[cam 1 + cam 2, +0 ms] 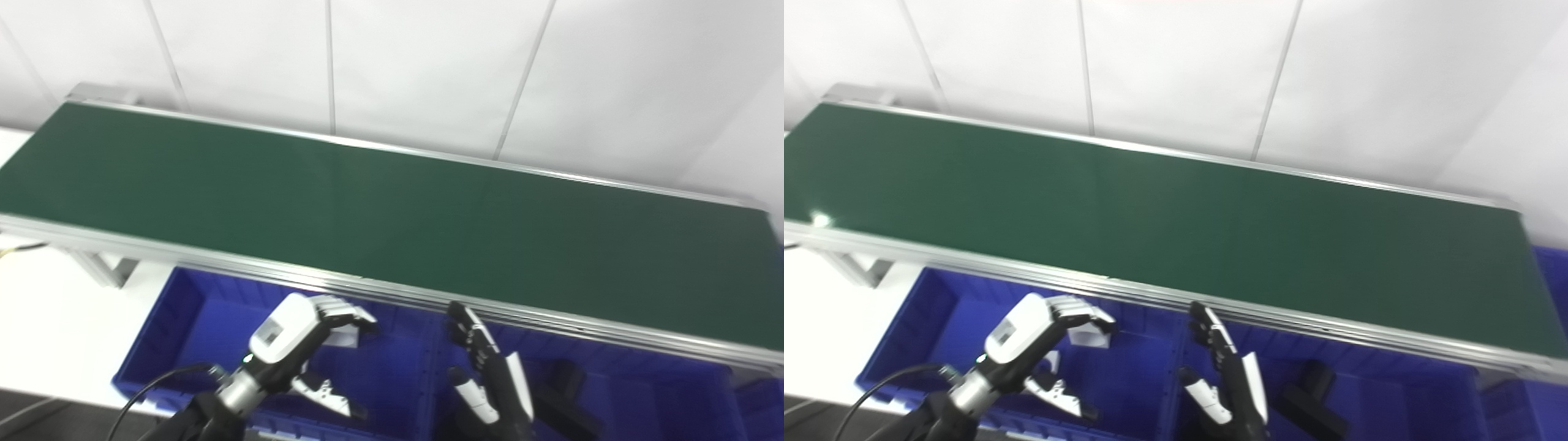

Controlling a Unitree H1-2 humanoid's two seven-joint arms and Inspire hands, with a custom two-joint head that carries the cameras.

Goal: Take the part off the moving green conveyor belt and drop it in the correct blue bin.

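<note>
Nearest, at six o'clock, the left white-and-black hand (294, 349) hovers over the left blue plastic bin (184, 318), fingers spread, empty; a small white part (340, 335) lies just beyond it inside. At five o'clock the right hand (487, 373) is open over the right blue bin (661, 392), black parts (569, 392) inside. Beyond, the long green conveyor belt (392, 214) runs from nine to three o'clock

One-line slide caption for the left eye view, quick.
Bare green conveyor belt; open left hand and open right hand over blue plastic bins.

matt belt, shiny rails, glossy plastic
the green belt (380, 214) looks matt and smooth; its rail (392, 293) is brushed metal; the blue bin (184, 331) is glossy plastic.
</note>
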